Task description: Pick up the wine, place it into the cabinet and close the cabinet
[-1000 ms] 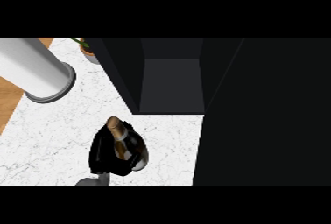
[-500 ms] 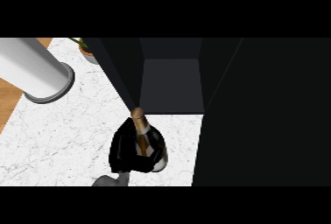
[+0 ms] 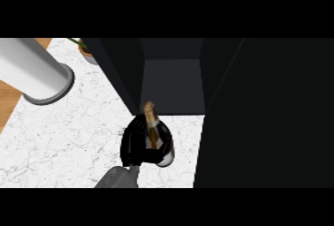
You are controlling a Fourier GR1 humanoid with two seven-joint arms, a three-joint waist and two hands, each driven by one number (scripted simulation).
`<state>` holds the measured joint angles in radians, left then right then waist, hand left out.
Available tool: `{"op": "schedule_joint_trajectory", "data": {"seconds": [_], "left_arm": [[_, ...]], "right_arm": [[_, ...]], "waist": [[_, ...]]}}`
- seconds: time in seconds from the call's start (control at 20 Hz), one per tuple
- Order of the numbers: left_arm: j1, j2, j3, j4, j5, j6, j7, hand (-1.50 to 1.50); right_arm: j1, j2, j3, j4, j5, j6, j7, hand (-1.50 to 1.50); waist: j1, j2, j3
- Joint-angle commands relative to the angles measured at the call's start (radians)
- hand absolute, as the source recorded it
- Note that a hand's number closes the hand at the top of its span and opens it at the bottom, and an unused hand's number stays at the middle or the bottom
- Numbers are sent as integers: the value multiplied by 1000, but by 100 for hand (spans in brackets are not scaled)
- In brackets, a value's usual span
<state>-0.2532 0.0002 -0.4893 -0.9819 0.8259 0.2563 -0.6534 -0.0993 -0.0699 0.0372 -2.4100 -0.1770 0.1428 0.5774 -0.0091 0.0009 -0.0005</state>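
Note:
The wine bottle (image 3: 152, 120) has a gold-foil neck and a dark body with a pale base. It is held upright above the white marble counter (image 3: 65, 137), just in front of the open black cabinet (image 3: 173, 84). Its neck tip overlaps the lower left corner of the cabinet's opening. My left hand (image 3: 134, 145) is curled round the bottle's body from the left and hides most of it. The grey forearm comes in from the lower edge. My right hand does not show.
A wide black panel (image 3: 267, 114), apparently the cabinet's door or side, fills the right of the view. A tall pale grey cylinder (image 3: 32, 70) stands at the counter's left edge. A small potted plant (image 3: 88, 55) sits at the back left. Wooden floor shows at far left.
My left hand has carried the bottle to the right and forward, from the middle of the counter up to the cabinet's opening. The bottle's neck now shows clear of the fingers.

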Motion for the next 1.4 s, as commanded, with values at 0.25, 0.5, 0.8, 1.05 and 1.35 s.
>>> {"op": "schedule_joint_trajectory", "data": {"seconds": [0.25,0.5,0.8,1.05,1.35], "left_arm": [[-164,0,-98,125,141,65,-110,150],[-202,0,-35,118,114,70,-37,150],[-345,0,8,283,204,37,-56,150],[-499,0,76,443,267,0,-45,150],[-574,0,63,528,290,-24,-81,150]], "right_arm": [[4,-6,-33,-54,-65,3,18,-150],[86,3,-44,-57,-81,35,-31,-150],[109,31,8,-33,-28,32,-73,-150],[84,15,15,-53,-31,35,-49,-150],[-22,7,-22,66,-42,25,-64,-150]], "waist": [[-6,0,0],[1,-1,0],[-6,0,0],[-16,3,0],[-14,5,0]]}}
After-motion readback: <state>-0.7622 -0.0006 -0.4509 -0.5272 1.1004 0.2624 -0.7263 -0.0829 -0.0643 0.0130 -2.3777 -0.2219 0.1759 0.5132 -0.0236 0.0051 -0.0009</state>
